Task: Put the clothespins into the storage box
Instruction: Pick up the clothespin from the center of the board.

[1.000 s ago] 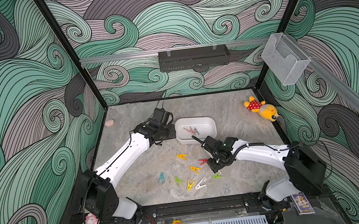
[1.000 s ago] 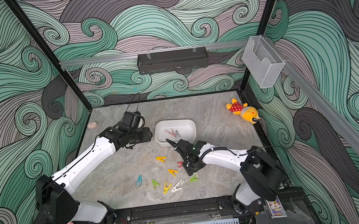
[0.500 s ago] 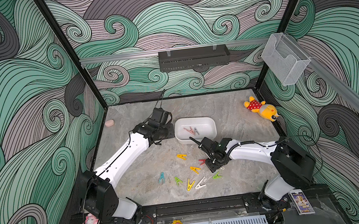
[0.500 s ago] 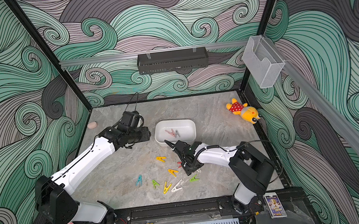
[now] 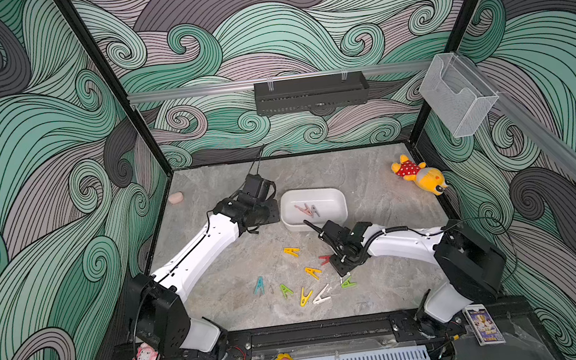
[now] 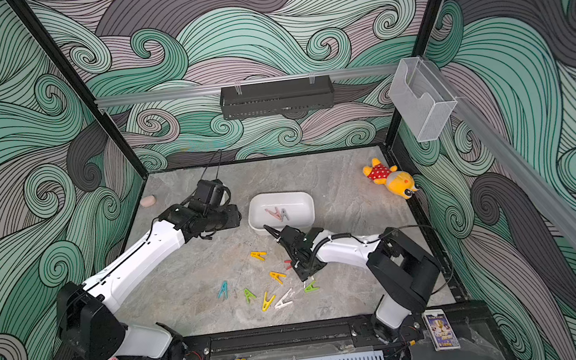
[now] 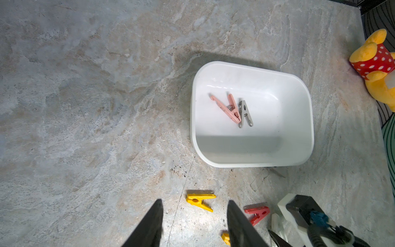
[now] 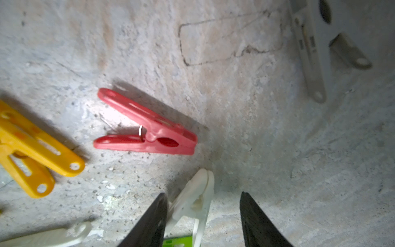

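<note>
The white storage box holds a pink clothespin and a grey one. Several more clothespins lie loose in front of it, among them yellow, red, teal, green and white. My right gripper is down among them, open, its fingers astride a white clothespin that touches one finger. My left gripper hovers left of the box, open and empty.
A yellow plush bear in a red dress lies at the back right, and a small pink lump at the back left. A black perforated tray and a clear holder hang on the walls.
The right arm has shifted only a little, its gripper still down among the clothespins with the jaws about as wide as before. The left arm has not moved.
</note>
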Motion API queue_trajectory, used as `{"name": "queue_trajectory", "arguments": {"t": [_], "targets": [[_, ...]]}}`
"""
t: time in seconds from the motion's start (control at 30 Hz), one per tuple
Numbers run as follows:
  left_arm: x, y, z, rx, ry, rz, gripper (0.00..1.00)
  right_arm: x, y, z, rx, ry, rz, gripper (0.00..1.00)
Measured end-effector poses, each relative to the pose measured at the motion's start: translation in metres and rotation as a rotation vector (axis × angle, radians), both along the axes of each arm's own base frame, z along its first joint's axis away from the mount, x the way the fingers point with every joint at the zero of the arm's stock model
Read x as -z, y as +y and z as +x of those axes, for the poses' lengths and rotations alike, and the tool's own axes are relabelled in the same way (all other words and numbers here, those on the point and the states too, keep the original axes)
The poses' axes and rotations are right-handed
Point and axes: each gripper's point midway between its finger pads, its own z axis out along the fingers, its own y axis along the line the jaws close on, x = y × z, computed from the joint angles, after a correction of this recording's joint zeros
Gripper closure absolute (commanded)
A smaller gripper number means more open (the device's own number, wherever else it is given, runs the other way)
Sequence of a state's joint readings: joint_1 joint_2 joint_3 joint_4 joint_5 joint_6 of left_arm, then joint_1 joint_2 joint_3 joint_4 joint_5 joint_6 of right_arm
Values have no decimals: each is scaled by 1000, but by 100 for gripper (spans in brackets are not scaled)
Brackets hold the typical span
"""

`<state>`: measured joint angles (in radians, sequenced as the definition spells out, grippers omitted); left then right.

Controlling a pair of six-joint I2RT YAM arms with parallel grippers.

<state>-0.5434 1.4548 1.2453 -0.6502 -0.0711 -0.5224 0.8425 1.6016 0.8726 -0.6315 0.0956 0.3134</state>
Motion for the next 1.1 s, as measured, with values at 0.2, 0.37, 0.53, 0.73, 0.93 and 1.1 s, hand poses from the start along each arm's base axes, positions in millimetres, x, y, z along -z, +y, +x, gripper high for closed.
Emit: {"name": "queue_trajectory", "arguments": {"t": [0.2, 0.37, 0.53, 0.73, 0.93, 1.1], "targets": [[0, 2, -1, -4, -1, -1, 48, 2, 2, 3, -7, 1, -5, 51], [-9, 8, -5, -13, -24, -11, 49, 4, 5, 3, -11, 8, -3, 59], [-18, 13, -9, -22, -52, -14, 48, 4, 7, 2, -10, 16, 7, 62], [-15, 18, -12, -32, -52, -4, 48, 3, 5, -1, -6, 26, 7, 61], [-15, 19, -12, -34, -52, -2, 48, 0, 2, -4, 7, 28, 10, 57], [-15, 19, -12, -34, -52, -2, 48, 2, -1, -7, 14, 34, 4, 61]]}}
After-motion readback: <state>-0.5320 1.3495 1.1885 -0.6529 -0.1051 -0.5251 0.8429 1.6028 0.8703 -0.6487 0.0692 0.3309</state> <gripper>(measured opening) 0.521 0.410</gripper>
